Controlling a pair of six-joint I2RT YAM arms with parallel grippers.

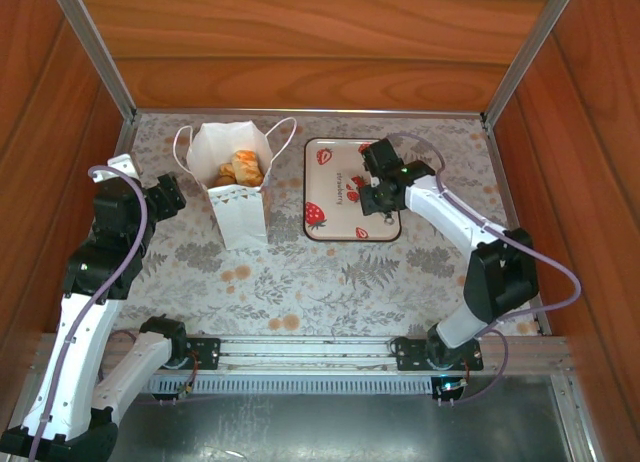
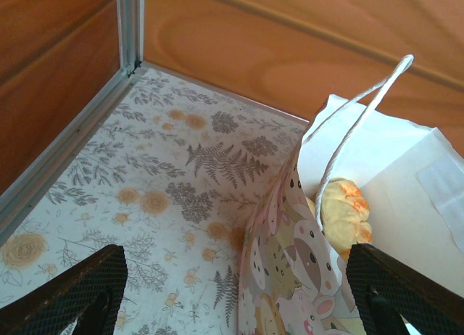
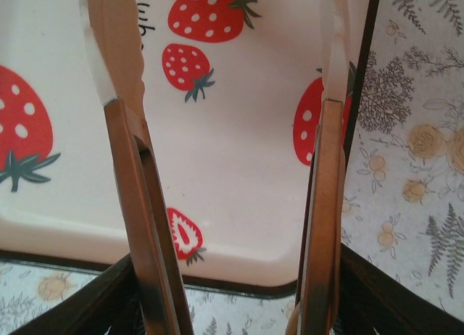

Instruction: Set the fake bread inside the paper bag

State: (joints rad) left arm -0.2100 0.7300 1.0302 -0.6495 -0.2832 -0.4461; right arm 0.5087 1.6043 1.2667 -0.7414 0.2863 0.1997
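The paper bag (image 1: 243,217) stands upright at the back left, and golden fake bread (image 1: 240,169) lies inside its open mouth. My left gripper (image 1: 165,197) is open just left of the bag, apart from it. The left wrist view has the bag's patterned side (image 2: 290,262) ahead between the spread fingers (image 2: 72,299), a yellow pastry (image 2: 344,212) showing inside under a cord handle (image 2: 355,125). My right gripper (image 1: 378,187) hovers over the strawberry tray (image 1: 330,187), partly open around thin metal tongs (image 3: 134,204). The tong arms stand spread with nothing between them.
The strawberry-printed tray (image 3: 239,168) carries no pastries where I can see it. Wooden walls (image 1: 300,72) with metal corner posts (image 2: 129,30) close in the floral table (image 1: 330,272). Free floral surface lies left of the bag (image 2: 145,197) and in front of it.
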